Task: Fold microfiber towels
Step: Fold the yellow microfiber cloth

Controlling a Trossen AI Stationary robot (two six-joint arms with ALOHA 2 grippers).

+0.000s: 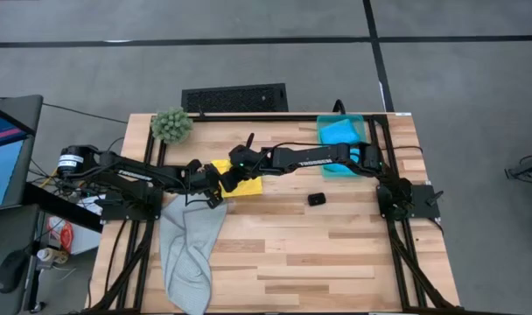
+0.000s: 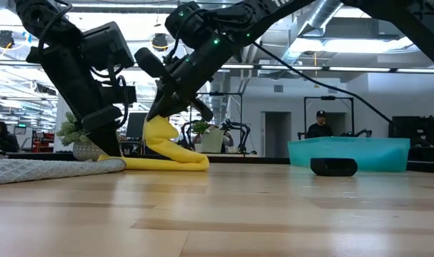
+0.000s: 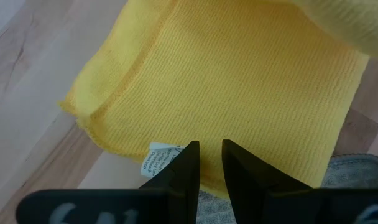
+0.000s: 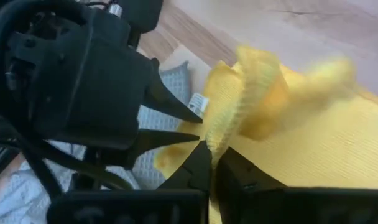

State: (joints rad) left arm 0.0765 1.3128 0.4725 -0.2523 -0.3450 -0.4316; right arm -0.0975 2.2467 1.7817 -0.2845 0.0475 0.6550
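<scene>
We are working on the yellow towel (image 1: 240,178), which lies on the table (image 1: 336,254) in its far-left part, between the fuzzy green plant (image 1: 171,125) and the pale grey towel (image 1: 189,249), whose upper edge it touches or overlaps. Our right gripper (image 4: 209,149) has its fingers pressed together on a raised flap of the yellow towel, pinching it so that in the low view the cloth stands up as a hump (image 2: 160,139) while the rest stays flat on the wood. Our left gripper (image 3: 207,152) sits low at the yellow towel's edge beside the white care label (image 3: 156,158), its fingers only narrowly parted over the hem, and we cannot tell whether it has actually caught any cloth. To do this fold well, we judge that we should carry the lifted flap straight across the yellow towel toward its opposite hem, keeping it low and taut so no crease bunches, while the left gripper anchors the near edge so the towel does not slide onto the grey one. The teal bin (image 1: 345,140) with a blue towel (image 1: 340,133) and the small black block (image 1: 316,199) stand well to the right of the yellow towel, out of our path.
</scene>
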